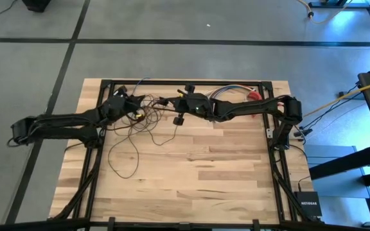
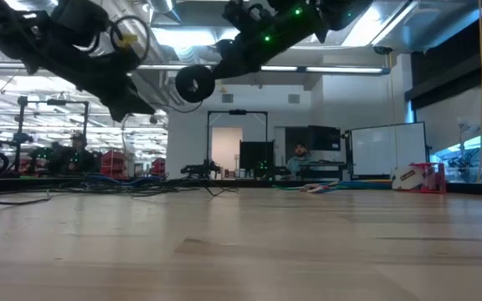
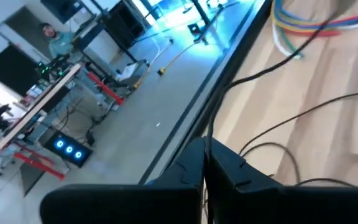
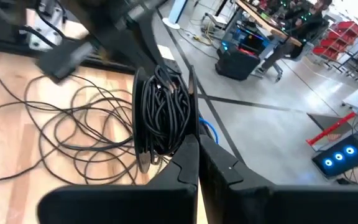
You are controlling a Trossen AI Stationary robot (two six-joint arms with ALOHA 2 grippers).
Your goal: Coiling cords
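The cord is a thin dark wire. Part of it is wound into a tight bundle point(image 4: 163, 112) at my right gripper point(image 4: 197, 154), which is shut at the table's far middle point(image 1: 174, 102). Its small round black spool is held in the air at that gripper's fingertips. The rest lies on the wood in loose loops point(image 1: 124, 151) toward the left point(image 4: 73, 124). My left gripper point(image 3: 206, 152) is shut just left of the right one point(image 1: 135, 102), above the loops, with a strand running up to its fingertips. My left gripper pinches a single strand of the cord point(image 3: 211, 127) at its fingertips. From there the strand rises and bends away over the wood, clear of the table. My right gripper has the wound bundle by its side point(image 4: 182, 134), right at the fingertips, which reach nearly level from the table's right. The fingers themselves hide the exact place. The bundle stands upright and clear of the table.
A short bunch of multicoloured wires point(image 1: 227, 92) lies at the far edge point(image 3: 309, 22), with a red object point(image 1: 254, 96) beside it. A black frame point(image 1: 185, 82) borders the wooden top. The near half of the table point(image 1: 191, 186) is bare wood.
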